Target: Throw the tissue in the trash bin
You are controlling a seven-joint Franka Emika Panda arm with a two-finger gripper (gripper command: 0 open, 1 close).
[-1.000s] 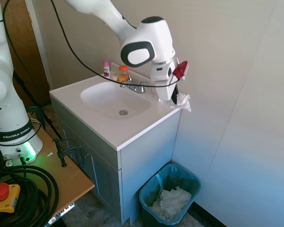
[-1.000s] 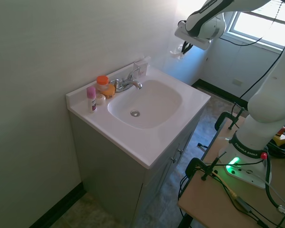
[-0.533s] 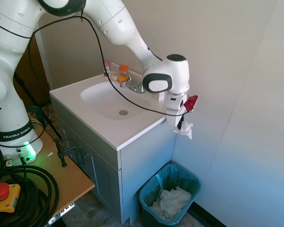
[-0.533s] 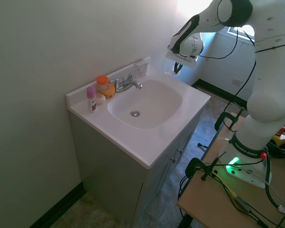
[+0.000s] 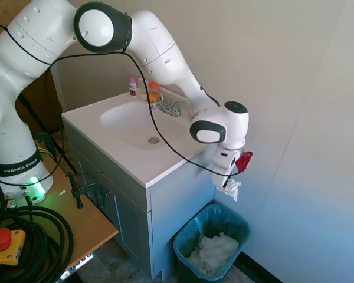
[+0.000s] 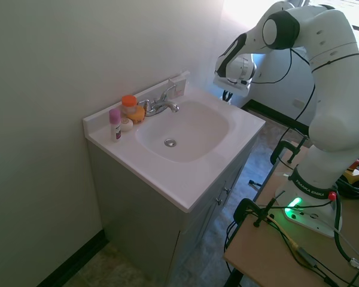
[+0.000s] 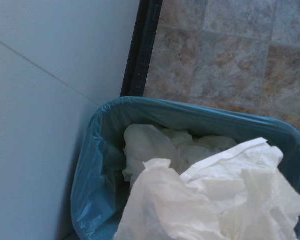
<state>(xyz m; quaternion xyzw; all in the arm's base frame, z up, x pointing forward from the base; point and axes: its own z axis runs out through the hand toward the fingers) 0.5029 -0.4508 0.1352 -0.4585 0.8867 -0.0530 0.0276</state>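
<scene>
End effector (image 5: 226, 184) pinched on tissue (image 5: 231, 188), hanging past the vanity's side, clear of the tabletop (image 5: 165, 162). Straight below and slightly toward the wall: bin (image 5: 211, 247), mouth open upward, well apart from the wad. Only one arm in play. Tissue small, white, crumpled, dangling beneath the fingers. Bin teal-lined, already holding a heap of white paper (image 5: 212, 250). Likely next: release over the opening.

tissue (image 5: 231, 188): white, wrinkled | trash bin (image 5: 189, 254): lined in translucent teal-green | paper heap (image 5: 213, 250) in bin: white | vanity top (image 5: 143, 162): white | cabinet (image 5: 177, 203): pale grey-blue | bottle (image 5: 132, 85): pink and white | bottle cap (image 5: 154, 84): orange | floor tiles (image 7: 240, 55): mottled grey-brown | baseboard (image 7: 141, 47): black
</scene>
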